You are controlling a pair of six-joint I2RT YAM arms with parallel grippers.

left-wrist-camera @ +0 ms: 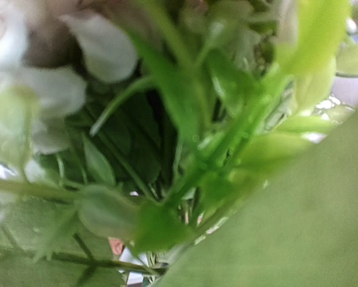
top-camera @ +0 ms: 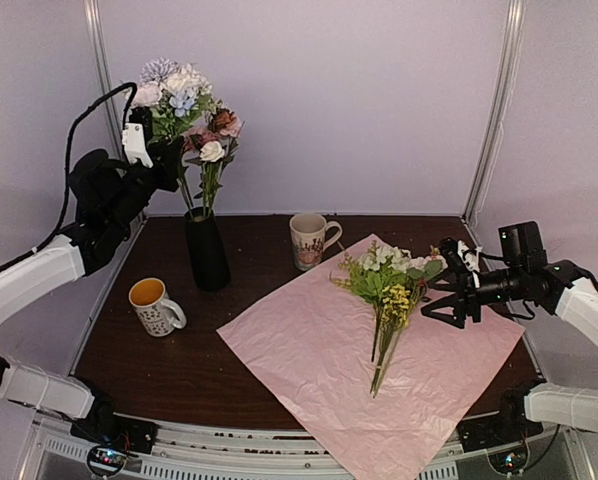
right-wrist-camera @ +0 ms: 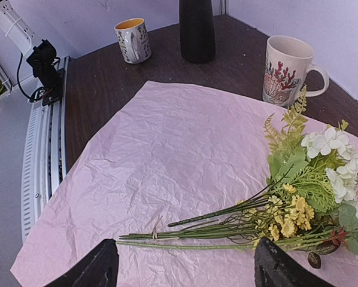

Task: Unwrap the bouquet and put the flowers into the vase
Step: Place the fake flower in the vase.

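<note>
The paper sheet [top-camera: 309,350] lies flat and open, so the unwrapping looks done. Some of the flowers [top-camera: 184,100] stand with their stems down in the vase [top-camera: 207,255], at ten o'clock from the sheet. The left gripper [top-camera: 164,160] is clenched on them above the rim (its own camera shows only blurred leaves). A second bunch [top-camera: 389,285] lies on the sheet toward one o'clock. The right gripper [top-camera: 434,300] hovers at its three o'clock, jaws spread and empty. That bunch is left to move.
</note>
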